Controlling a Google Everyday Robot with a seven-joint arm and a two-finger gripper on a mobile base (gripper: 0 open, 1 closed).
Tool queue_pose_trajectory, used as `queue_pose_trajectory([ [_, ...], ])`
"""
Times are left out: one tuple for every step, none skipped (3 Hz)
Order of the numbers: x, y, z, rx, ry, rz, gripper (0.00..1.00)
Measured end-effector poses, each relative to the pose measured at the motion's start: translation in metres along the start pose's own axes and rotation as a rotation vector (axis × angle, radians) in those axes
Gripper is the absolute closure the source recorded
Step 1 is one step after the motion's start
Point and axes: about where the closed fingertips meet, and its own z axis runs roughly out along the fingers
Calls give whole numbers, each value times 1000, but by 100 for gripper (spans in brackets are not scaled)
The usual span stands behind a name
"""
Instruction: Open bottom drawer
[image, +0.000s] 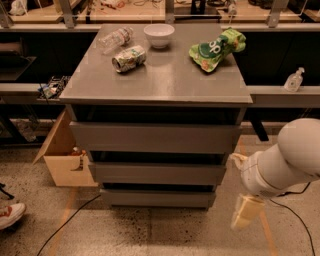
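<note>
The grey cabinet (156, 80) has three handle-less drawer fronts stacked under its top. The bottom drawer (157, 198) is the slimmest and narrowest, just above the floor, and it is closed flush. My gripper (243, 211), cream-coloured on the end of a white arm (285, 160), hangs to the right of the cabinet at about the bottom drawer's height. It is a short gap from the drawer's right end and does not touch it.
On the cabinet top lie a clear bottle (115, 38), a can (129, 58), a white bowl (159, 35) and a green chip bag (216, 49). A cardboard box (62, 160) stands left of the cabinet. A cable (70, 225) runs across the floor, and a shoe (10, 215) is at far left.
</note>
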Motion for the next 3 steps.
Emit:
queue_pose_trajectory([
  [14,-7,54,16,-10,-7,0],
  [27,-7,107,39,-20,2,0],
  [31,-4,155,64,-43,-3,0],
])
